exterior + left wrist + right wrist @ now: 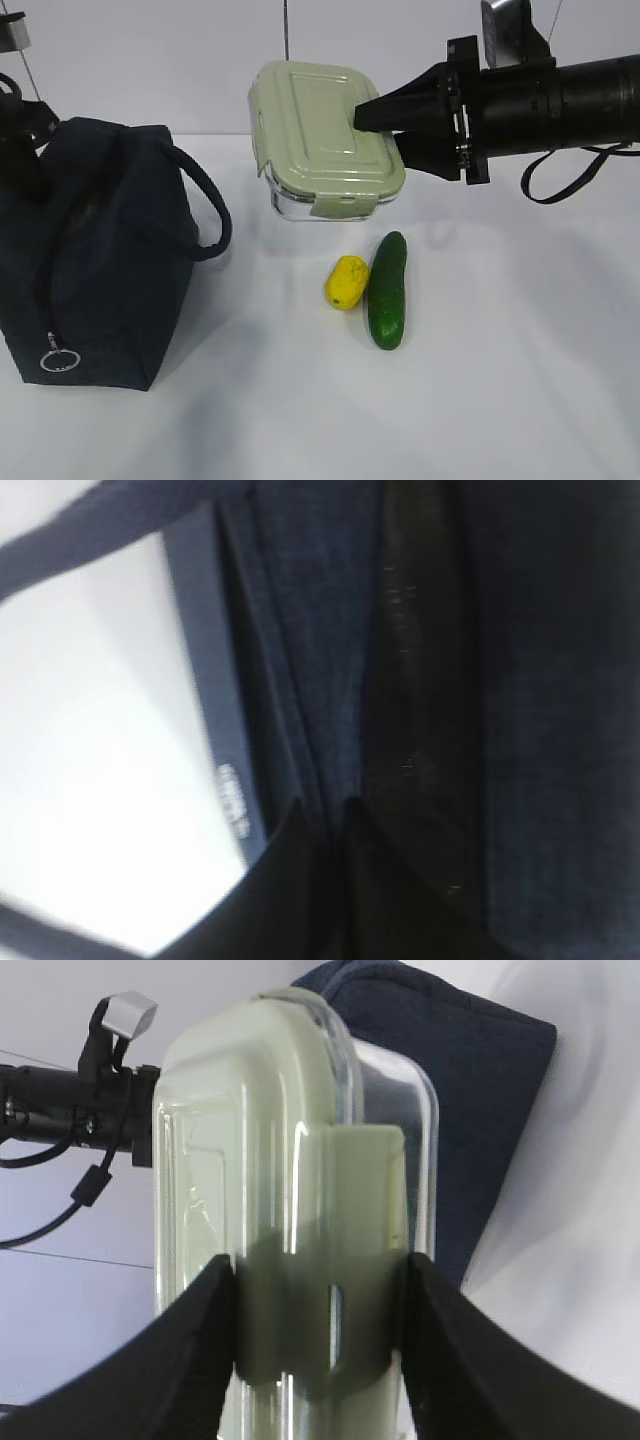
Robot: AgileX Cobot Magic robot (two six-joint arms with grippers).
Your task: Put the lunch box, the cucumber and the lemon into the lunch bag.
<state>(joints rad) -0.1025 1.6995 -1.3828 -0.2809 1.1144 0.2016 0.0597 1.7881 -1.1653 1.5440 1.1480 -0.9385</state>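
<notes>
The lunch box (325, 130) is held clamped in the right gripper (385, 130), raised off the surface. Below the gripper, the lemon (346, 281) and cucumber (388, 290) remain unpacked; the lunch bag (95, 250) (left gripper (325, 825) pinching its fabric) stands well to the left, nothing yet seen inside.

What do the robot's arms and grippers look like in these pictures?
The right arm is a matte black cylinder, with a loose black cable looping beneath. The right gripper has black wedge-shaped fingers. The left gripper also looks black and tapered, though blurred.
</notes>
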